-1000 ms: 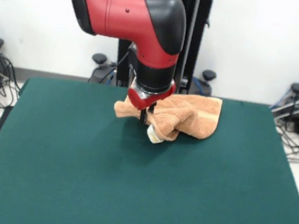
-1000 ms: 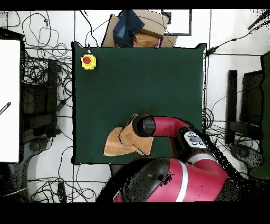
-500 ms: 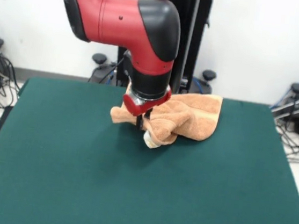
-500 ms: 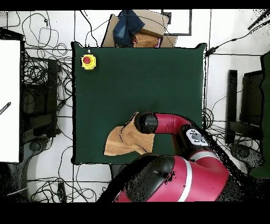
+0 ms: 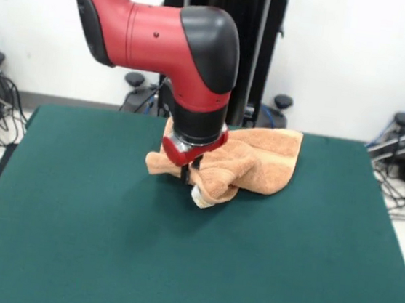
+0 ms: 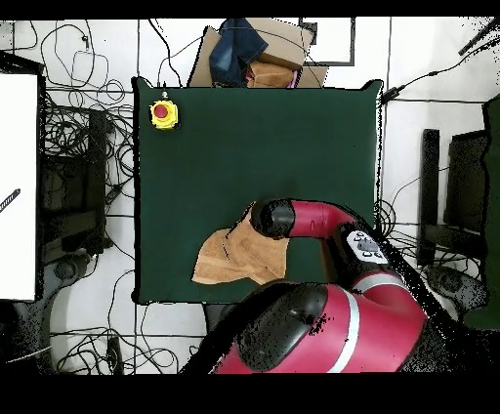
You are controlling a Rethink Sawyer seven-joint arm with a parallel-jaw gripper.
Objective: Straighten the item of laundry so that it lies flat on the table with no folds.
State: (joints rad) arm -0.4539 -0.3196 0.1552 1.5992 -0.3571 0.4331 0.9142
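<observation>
The peach-orange towel (image 5: 260, 162) lies crumpled on the dark green table (image 5: 104, 243), close to the far edge in the front view. One part is pulled up into a ridge, and a small white tag (image 5: 200, 197) hangs at its near corner. My gripper (image 5: 189, 175) comes straight down under the red wrist and is shut on the towel's raised fold. From overhead, the towel (image 6: 232, 259) sits near the table's (image 6: 254, 137) bottom edge, and the arm's black wrist (image 6: 270, 217) covers the gripper.
A yellow box with a red button (image 6: 163, 114) stands at one table corner in the overhead view. A cardboard box with dark cloth (image 6: 249, 59) sits beyond the top edge. Cables lie on the floor all around.
The gripper has moved toward the camera and slightly left in the front view, dragging the towel's gripped fold and tag with it. The towel's far right corner stayed put.
</observation>
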